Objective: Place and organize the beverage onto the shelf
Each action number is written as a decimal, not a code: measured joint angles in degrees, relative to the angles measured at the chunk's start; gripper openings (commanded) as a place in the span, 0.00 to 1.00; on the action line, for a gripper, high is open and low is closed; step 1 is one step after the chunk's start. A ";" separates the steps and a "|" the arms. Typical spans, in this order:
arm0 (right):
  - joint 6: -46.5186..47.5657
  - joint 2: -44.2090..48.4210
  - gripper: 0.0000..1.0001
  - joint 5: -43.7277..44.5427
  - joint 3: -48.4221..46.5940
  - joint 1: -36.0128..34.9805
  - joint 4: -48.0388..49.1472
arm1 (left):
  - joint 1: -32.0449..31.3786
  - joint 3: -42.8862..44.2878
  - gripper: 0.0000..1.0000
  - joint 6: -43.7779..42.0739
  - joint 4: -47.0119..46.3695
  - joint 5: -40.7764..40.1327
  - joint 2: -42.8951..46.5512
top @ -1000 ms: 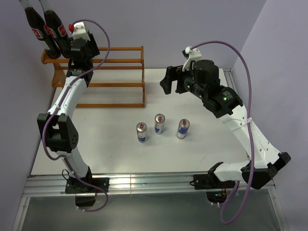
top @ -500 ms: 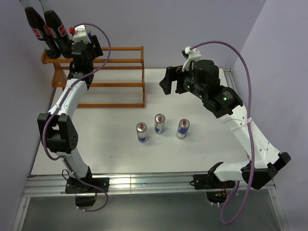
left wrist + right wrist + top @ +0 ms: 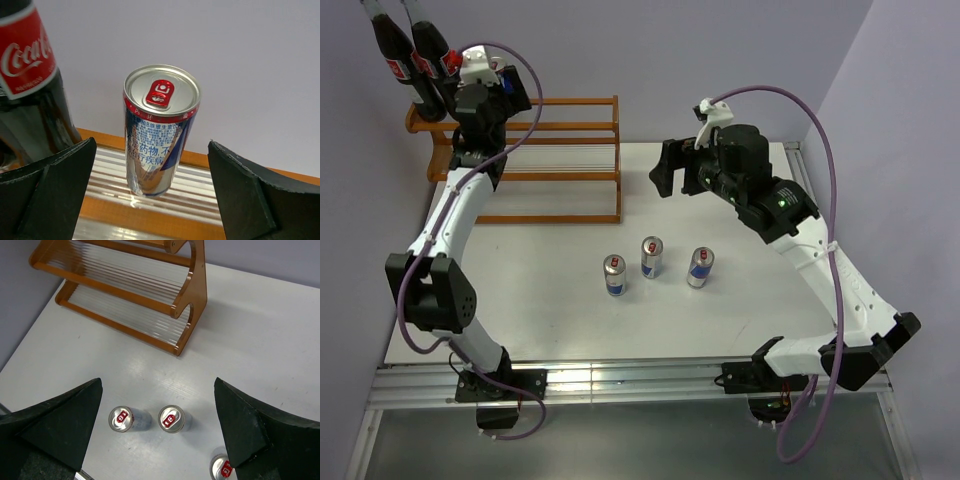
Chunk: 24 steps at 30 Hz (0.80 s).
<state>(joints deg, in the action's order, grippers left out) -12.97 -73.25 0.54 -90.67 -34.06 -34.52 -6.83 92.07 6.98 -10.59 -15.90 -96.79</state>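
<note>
Up at the shelf [image 3: 560, 180] with the left claw [image 3: 152, 144]: spread wide either side of a slim can [image 3: 160, 125], touching it with neither finger. Parked upright on the top tier's rails, just beside a cola bottle [image 3: 30, 95], with a second bottle [image 3: 390, 50] at that tier's outer end. Over the desk [image 3: 750, 300] with the right claw [image 3: 157, 382]: likewise spread, gripping nothing, above three loose cans [image 3: 651, 257] standing well apart from the shelf. Judged a release step, roughly halfway through the stocking. To do it well: draw straight back and slightly up, keeping both fingers off the can and away from the bottle. No sideways swing near the thin rails, lest the tall, narrow can tip.
</note>
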 measured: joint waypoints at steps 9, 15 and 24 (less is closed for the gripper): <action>-0.70 -5.49 0.99 0.90 3.13 -0.48 -1.11 | -0.59 0.90 0.99 3.72 8.59 1.51 9.35; -1.16 -9.16 0.97 5.33 5.22 -4.70 -3.87 | -1.66 1.36 1.00 8.61 16.87 3.48 18.73; -1.99 -11.54 0.90 8.02 9.03 -10.47 -5.84 | -3.41 -1.86 1.00 15.19 26.29 6.36 30.95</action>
<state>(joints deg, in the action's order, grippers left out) -14.96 -84.79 8.56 -81.65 -44.53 -40.36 -10.24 90.21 22.17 15.70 -9.54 -65.84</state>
